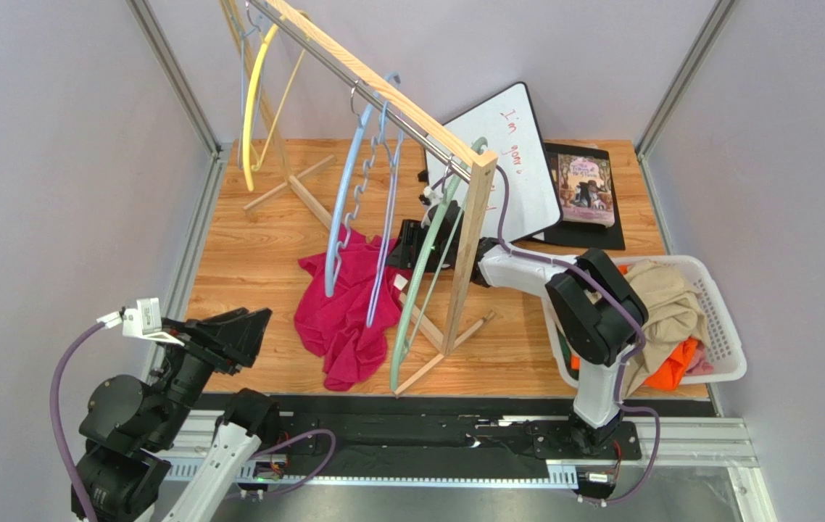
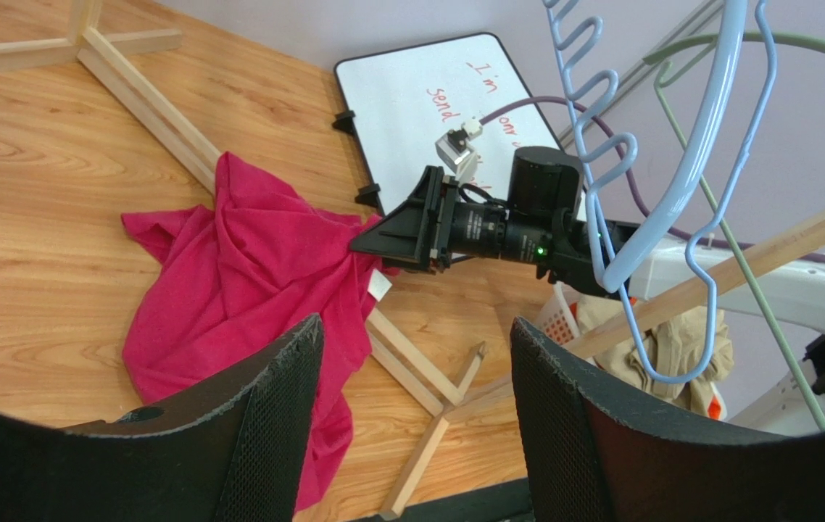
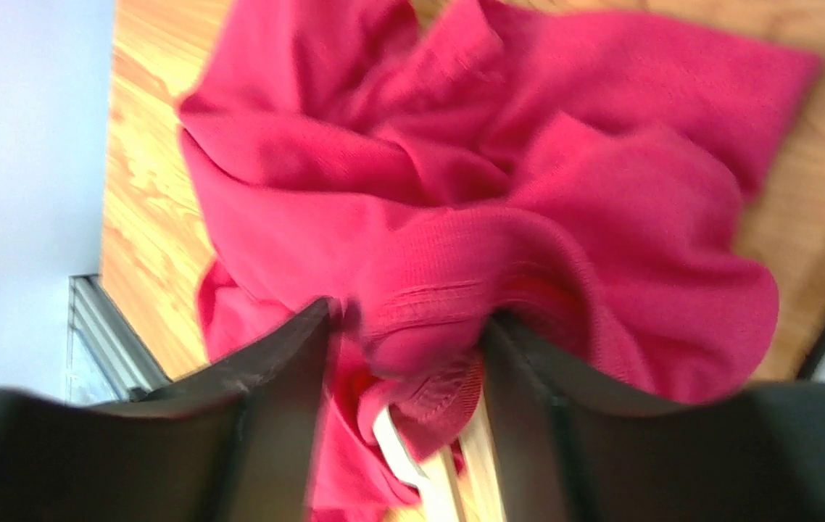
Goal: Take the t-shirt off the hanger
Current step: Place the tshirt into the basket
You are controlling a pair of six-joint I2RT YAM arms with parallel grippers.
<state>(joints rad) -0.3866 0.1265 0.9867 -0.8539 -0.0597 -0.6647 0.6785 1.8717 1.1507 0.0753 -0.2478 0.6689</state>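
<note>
The red t-shirt [image 1: 346, 310] lies crumpled on the wooden table under the rack, and its collar end rises to my right gripper [image 1: 406, 256]. In the right wrist view the bunched collar [image 3: 428, 315] fills the gap between the fingers [image 3: 275, 370], and a white label hangs below it. The right gripper [image 2: 368, 241] also shows side-on in the left wrist view, at the edge of the shirt [image 2: 232, 294]. The light blue hanger [image 1: 357, 185] hangs bare on the rail above the shirt. My left gripper [image 1: 259, 321] is open and empty at the near left, clear of the shirt.
The wooden rack [image 1: 384, 92] crosses the table, and its feet [image 2: 460, 402] lie beside the shirt. A green hanger [image 1: 417, 294] and a yellow hanger [image 1: 254, 87] hang on it. A whiteboard [image 1: 515, 152] and a book [image 1: 586, 190] lie at the back. A white basket [image 1: 724, 326] of clothes stands on the right.
</note>
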